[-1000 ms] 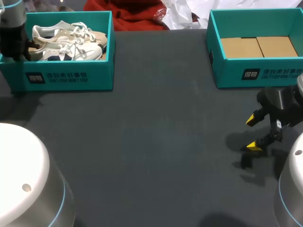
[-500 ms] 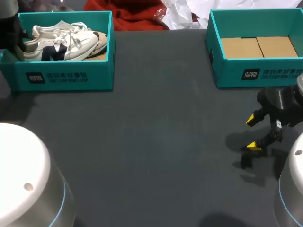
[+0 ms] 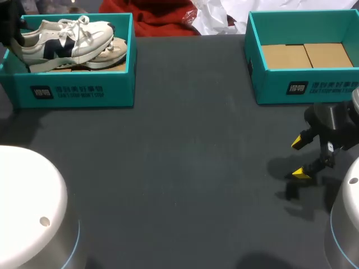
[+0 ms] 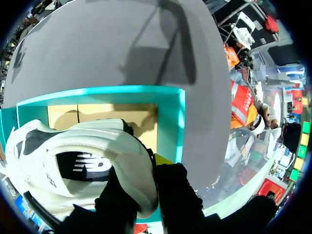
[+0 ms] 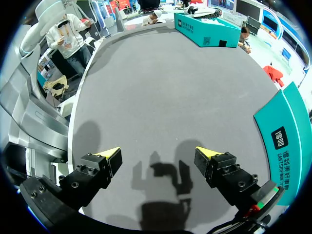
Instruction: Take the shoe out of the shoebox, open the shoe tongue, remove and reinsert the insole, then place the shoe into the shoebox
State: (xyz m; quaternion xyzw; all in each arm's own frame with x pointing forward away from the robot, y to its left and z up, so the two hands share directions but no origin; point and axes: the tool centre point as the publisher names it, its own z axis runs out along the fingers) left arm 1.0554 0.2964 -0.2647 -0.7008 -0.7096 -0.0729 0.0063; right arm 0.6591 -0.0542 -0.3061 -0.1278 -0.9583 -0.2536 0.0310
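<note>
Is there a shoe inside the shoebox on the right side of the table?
No, the right shoebox shows only flat brown cardboard on its floor in the head view.

Looks like a robotics lab bench, not a home or a shop. Two robot arms work at a plain dark grey table [image 3: 185,185]. The right gripper [image 3: 300,157] hangs over the bare top with its yellow tips spread wide, and the left gripper [image 4: 148,180] is clamped on the heel of a white shoe [image 4: 87,156]. The props are staged too: a teal left shoebox [image 3: 78,92] and a matching right shoebox [image 3: 305,87] at the far corners.
</note>
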